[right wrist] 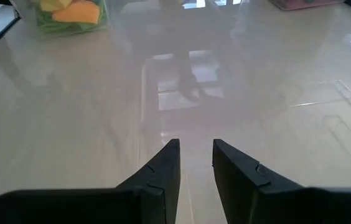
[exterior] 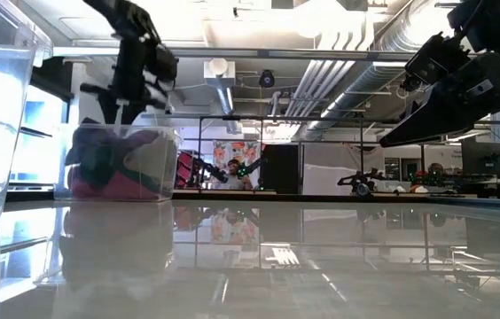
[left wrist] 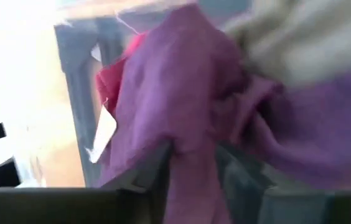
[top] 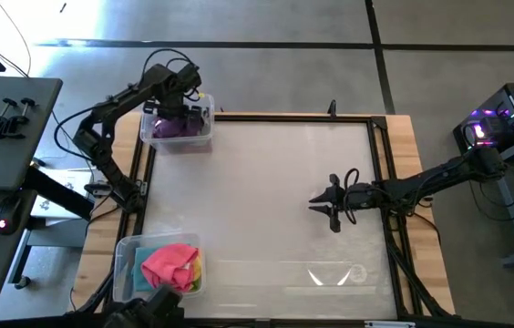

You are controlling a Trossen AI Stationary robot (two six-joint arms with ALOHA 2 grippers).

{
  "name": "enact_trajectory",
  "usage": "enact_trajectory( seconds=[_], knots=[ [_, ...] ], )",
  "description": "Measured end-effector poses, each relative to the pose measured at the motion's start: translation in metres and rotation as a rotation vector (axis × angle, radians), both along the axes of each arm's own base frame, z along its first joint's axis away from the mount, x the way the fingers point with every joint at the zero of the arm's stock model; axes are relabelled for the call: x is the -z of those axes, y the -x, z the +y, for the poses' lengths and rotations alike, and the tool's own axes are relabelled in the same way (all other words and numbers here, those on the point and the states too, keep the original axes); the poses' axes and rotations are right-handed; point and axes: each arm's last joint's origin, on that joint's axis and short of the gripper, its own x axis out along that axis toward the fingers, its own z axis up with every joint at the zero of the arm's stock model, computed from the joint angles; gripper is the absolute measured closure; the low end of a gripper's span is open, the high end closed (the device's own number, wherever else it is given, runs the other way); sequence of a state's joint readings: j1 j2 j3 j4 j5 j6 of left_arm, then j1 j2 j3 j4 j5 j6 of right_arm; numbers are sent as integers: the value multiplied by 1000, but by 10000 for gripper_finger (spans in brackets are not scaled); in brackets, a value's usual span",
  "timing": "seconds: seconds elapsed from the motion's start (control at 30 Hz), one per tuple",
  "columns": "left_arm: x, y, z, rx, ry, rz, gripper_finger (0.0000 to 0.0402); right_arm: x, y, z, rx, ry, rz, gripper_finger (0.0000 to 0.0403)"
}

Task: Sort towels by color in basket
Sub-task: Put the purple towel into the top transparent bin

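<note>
A clear basket (top: 152, 138) at the table's far left corner holds a purple towel (left wrist: 182, 93), a magenta towel (left wrist: 114, 78) and a grey towel (left wrist: 306, 43). My left gripper (left wrist: 193, 180) hangs just above this basket (exterior: 121, 164), pointing down, jaws apart, with a fold of the purple towel standing between its fingers. A second clear basket (top: 125, 251) at the near left corner holds pink (top: 170, 264), light blue (top: 143, 260), yellow and orange (right wrist: 76, 12) towels. My right gripper (top: 319, 205) waits open above the bare table right of centre. My left gripper has a fold of the purple towel (left wrist: 191, 168) between its two fingers, which come from above, pointing down into the far basket. Whether the fingers touch the cloth, I cannot tell. The rest of the towel lies heaped on the other towels in the basket.
The white tabletop (top: 266, 182) lies bare between the two baskets and my right gripper (right wrist: 195, 152). A dark frame (top: 380, 182) runs along the table's edges. A clamp (top: 332, 109) stands at the far edge.
</note>
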State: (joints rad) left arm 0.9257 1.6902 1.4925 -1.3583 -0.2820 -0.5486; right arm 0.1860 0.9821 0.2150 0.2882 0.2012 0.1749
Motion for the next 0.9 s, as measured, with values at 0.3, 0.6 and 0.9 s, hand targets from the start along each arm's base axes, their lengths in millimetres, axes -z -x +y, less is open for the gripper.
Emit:
enact_trajectory(
  seconds=[0.3,0.6,0.9],
  knots=[
    [51,2,11,42,-1,29,393,0,0,0,12,6,-1,314],
    [23,3,-7,157,-114,118,399,0,0,-2,49,22,-4,314],
    [-31,6,-53,219,-288,-15,386,0,0,-2,50,21,-4,314]
  ],
)
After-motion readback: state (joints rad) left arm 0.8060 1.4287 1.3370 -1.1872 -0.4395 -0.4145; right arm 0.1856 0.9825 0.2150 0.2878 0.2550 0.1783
